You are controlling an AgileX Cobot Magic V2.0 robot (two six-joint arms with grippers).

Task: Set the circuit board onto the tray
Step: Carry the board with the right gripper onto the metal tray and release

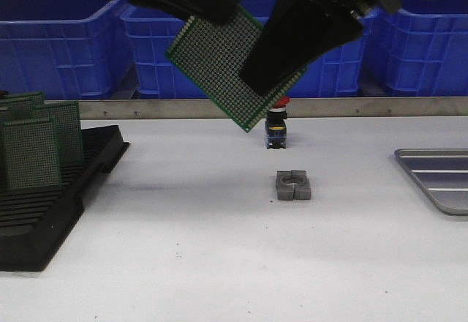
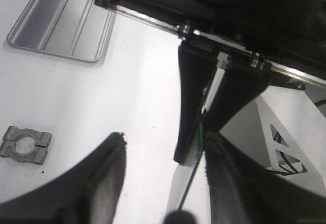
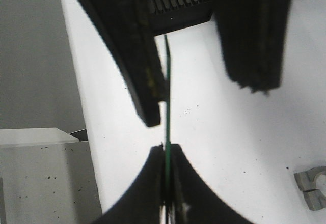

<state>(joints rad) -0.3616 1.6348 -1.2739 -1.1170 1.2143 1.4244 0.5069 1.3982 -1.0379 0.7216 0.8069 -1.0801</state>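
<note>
A: Where is the circuit board [image 1: 223,69]?
B: Top centre of the frame, tilted in the air. The right hand [image 1: 252,80] is clamped on it; the left hand [image 1: 219,11] is open around it.
A: And the tray [image 1: 439,179]?
B: At the right edge, on the desk [image 1: 219,263].

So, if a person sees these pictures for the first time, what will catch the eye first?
First, the green circuit board, tilted in the air above the middle of the table, with both arms on it. The right pincer is shut on its edge; the left pincer is open around the same board. After that, the black rack holding more boards on the left, and the grey tray at the right edge.
</note>
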